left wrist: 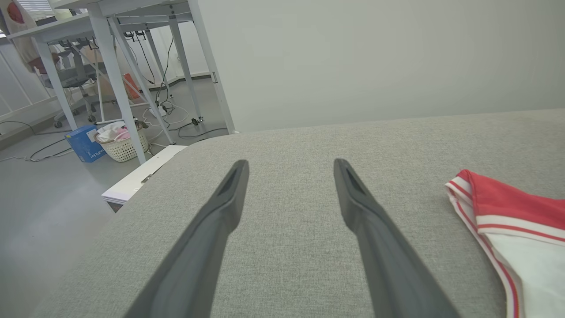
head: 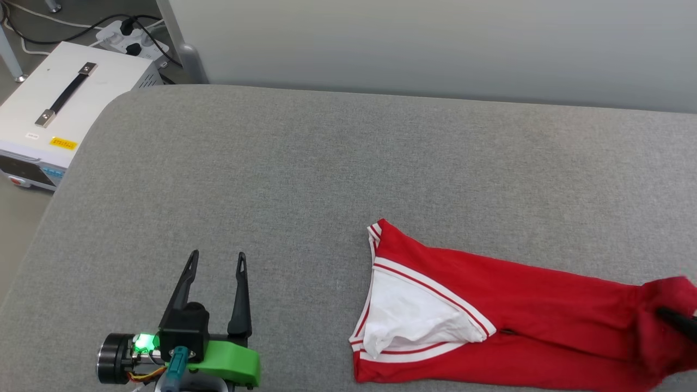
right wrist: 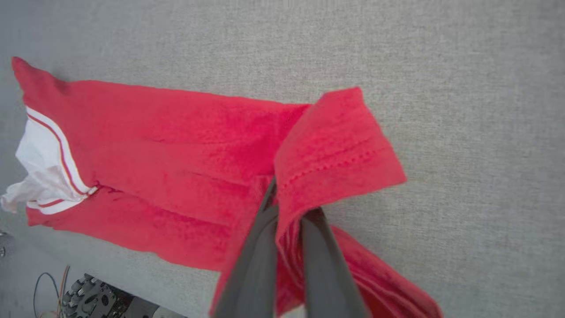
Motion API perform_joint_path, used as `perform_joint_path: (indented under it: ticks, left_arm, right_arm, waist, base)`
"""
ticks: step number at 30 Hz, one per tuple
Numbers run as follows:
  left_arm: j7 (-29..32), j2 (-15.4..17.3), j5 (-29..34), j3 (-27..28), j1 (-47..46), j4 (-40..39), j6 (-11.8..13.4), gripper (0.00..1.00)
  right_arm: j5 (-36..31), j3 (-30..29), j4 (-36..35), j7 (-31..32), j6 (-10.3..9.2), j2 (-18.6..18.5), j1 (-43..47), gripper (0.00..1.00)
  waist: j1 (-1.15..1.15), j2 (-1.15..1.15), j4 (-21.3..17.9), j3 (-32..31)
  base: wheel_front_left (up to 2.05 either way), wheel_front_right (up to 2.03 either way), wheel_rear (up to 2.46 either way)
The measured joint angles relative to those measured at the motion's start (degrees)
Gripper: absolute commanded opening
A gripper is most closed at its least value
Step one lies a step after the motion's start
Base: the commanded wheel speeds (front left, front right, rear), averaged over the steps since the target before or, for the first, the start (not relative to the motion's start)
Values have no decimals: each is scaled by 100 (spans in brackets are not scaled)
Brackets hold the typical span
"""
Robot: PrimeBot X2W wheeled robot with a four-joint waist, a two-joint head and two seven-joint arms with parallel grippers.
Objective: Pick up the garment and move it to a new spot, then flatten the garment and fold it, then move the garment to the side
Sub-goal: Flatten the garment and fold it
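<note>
pinching garment (right wrist: 167, 168) hem, right gripper (right wrist: 289, 208) clamped, left gripper (head: 218, 254) spread

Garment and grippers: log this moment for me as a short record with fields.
surface: grey fabric-covered top
garment: red jersey lying folded into a long strip on the right of the surface, its white sleeve with striped trim towards the middle
right gripper: shut on a red edge of the garment, fabric draped over its fingers
left gripper: open, empty, over bare surface, apart from the garment
task state: garment flattened and partly folded
off the surface: white case with a black handle, far left
</note>
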Motion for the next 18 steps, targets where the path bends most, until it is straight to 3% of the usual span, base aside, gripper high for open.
perform_joint_path:
  ticks: [7,18]
  left_arm:
    - [0,-75,52,29,1,18,-59,100]
    - [0,-172,137,-8,-69,46,-153,100]
  right_arm:
    - [-35,23,-1351,431,0,118,13,0]
    - [-882,956,-1858,1249,0,1100,-1196,0]
  waist:
    - [0,0,12,43]
    - [0,0,152,255]
  base:
    - [0,0,0]
    - [0,0,0]
